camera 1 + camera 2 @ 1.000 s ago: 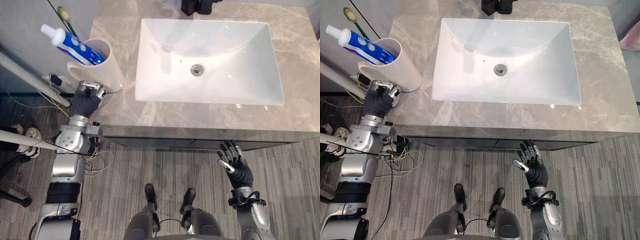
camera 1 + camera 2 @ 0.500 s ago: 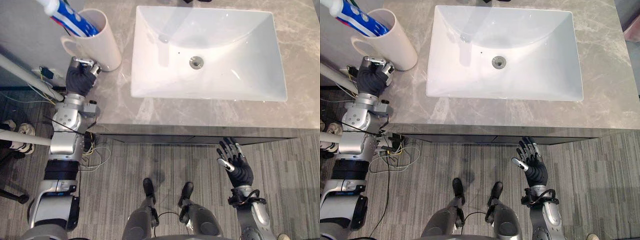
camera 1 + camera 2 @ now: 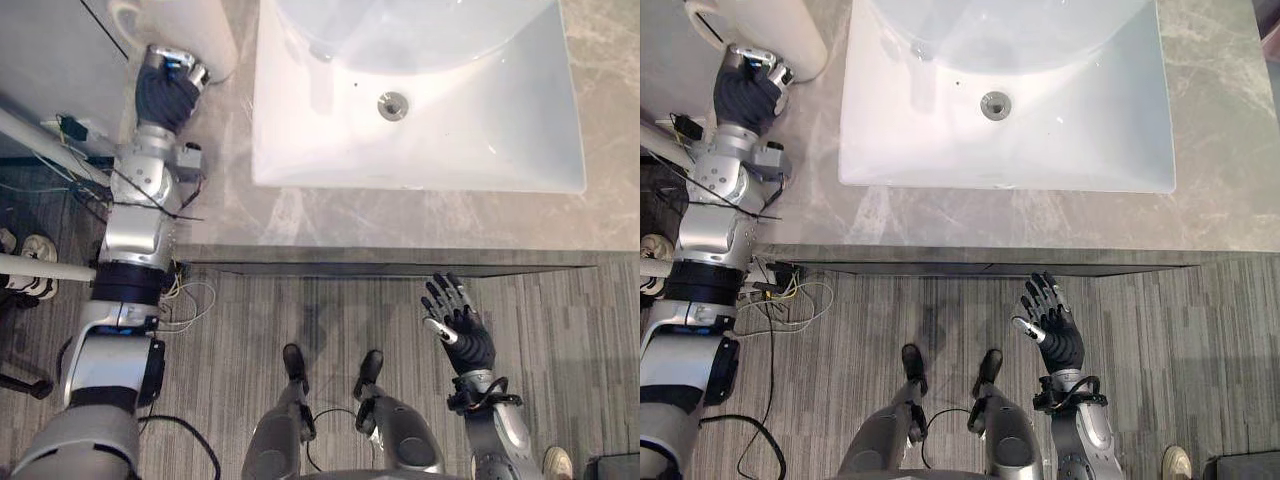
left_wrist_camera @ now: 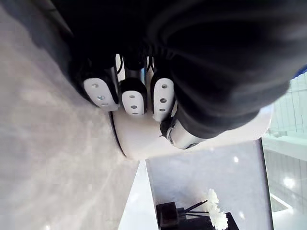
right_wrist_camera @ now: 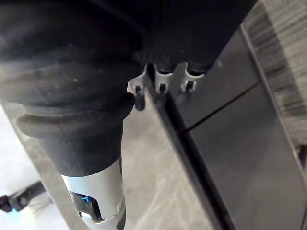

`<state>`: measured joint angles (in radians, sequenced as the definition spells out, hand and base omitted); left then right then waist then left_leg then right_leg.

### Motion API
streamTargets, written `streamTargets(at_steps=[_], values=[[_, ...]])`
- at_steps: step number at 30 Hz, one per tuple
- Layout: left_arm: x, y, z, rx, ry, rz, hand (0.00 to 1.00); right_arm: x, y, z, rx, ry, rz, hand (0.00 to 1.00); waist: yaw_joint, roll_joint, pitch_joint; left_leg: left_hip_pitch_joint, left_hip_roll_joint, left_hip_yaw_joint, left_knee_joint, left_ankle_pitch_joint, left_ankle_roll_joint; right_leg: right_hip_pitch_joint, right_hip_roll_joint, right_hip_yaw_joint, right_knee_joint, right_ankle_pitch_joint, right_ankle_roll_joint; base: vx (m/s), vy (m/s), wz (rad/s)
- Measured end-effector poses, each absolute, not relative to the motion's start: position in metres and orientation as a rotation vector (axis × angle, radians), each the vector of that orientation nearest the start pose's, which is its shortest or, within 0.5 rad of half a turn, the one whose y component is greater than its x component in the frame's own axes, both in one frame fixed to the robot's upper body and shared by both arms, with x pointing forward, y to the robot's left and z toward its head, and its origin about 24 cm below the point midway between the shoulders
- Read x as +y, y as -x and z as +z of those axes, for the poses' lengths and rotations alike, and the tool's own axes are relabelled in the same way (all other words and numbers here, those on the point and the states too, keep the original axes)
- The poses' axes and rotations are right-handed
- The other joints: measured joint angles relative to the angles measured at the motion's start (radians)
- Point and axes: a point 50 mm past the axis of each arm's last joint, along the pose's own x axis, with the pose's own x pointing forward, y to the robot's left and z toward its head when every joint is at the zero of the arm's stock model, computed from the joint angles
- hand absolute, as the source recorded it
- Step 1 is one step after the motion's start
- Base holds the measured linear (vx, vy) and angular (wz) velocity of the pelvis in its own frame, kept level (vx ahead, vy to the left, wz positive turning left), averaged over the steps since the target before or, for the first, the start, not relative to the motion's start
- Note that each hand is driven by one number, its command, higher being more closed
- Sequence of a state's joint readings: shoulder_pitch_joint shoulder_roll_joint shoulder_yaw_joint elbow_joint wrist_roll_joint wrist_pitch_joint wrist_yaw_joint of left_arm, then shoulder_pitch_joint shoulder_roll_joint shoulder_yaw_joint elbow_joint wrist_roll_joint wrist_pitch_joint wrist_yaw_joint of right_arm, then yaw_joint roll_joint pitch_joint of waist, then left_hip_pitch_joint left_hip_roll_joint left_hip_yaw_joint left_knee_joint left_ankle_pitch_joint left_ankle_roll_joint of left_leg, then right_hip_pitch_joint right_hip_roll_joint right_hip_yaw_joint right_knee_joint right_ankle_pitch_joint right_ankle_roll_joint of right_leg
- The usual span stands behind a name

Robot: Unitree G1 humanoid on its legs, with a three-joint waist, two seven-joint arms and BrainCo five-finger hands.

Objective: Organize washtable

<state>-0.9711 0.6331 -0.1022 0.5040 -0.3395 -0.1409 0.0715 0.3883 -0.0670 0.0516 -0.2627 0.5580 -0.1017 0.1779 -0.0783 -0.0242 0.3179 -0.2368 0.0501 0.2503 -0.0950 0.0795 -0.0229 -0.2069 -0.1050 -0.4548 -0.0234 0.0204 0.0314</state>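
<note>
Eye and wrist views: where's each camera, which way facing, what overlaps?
Left eye view: on the head, facing down at sink and countertop; left robot hand at the white cup, right robot hand open over the floor.
Right eye view: beside it, same scene.
Left wrist view: on that wrist, facing the cup, black flower holder beyond.
Right wrist view: on that wrist, facing the dark cabinet front past its fingers.
Shared: the cup, in eye and left wrist views.
</note>
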Motion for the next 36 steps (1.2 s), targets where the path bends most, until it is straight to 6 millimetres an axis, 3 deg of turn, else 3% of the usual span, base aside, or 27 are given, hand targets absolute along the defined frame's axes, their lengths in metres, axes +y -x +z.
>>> streamTargets(at_steps=[4,14,22,25,29,34,36], values=[[0.224,-0.376,0.300,-0.611,-0.266,0.091,1.00,-0.163,-0.176,0.036,-0.039,-0.492,0.087,0.00,-0.017,-0.002,0.001,0.000,-0.001,0.002,0.000,0.001,0.001,0.000,0.000,0.012,-0.006,0.008,-0.005,0.00,0.037,-0.04],[0.231,-0.389,0.333,-0.570,-0.318,0.161,1.00,-0.163,-0.175,0.036,-0.037,-0.493,0.087,0.00,-0.025,-0.011,0.006,-0.010,0.001,0.005,0.000,0.003,0.004,-0.012,0.002,0.019,-0.006,0.009,-0.005,0.00,0.003,0.00],[0.228,-0.384,0.336,-0.597,-0.329,0.148,1.00,-0.160,-0.174,0.035,-0.029,-0.499,0.096,0.00,-0.021,-0.011,0.007,-0.010,0.000,0.002,0.000,0.003,0.004,-0.011,0.002,0.019,-0.006,0.009,-0.005,0.00,0.003,0.00],[0.214,-0.375,0.320,-0.632,-0.351,0.066,1.00,-0.155,-0.174,0.035,-0.028,-0.511,0.107,0.00,-0.020,-0.011,0.007,-0.002,0.000,0.000,0.000,0.003,0.004,0.000,0.002,0.017,-0.006,0.008,-0.005,0.03,0.022,0.05],[0.200,-0.357,0.276,-0.630,-0.292,-0.038,1.00,-0.154,-0.174,0.035,-0.032,-0.523,0.099,0.00,-0.018,-0.010,0.006,0.037,-0.001,-0.007,0.000,0.003,0.004,0.048,0.000,0.001,-0.006,0.007,-0.004,0.05,0.031,0.12],[0.180,-0.330,0.244,-0.652,-0.220,-0.174,1.00,-0.163,-0.178,0.037,-0.050,-0.505,0.070,0.00,-0.008,-0.008,0.005,0.054,-0.008,-0.031,0.000,0.003,0.004,0.079,-0.005,-0.020,-0.008,-0.001,0.003,0.03,0.032,0.17],[0.172,-0.314,0.219,-0.617,-0.141,-0.236,1.00,-0.169,-0.176,0.035,-0.042,-0.495,0.042,0.00,0.001,0.001,-0.002,0.076,-0.019,-0.034,0.000,0.003,0.004,0.106,-0.015,-0.035,-0.008,-0.013,0.010,0.02,0.041,0.13]])
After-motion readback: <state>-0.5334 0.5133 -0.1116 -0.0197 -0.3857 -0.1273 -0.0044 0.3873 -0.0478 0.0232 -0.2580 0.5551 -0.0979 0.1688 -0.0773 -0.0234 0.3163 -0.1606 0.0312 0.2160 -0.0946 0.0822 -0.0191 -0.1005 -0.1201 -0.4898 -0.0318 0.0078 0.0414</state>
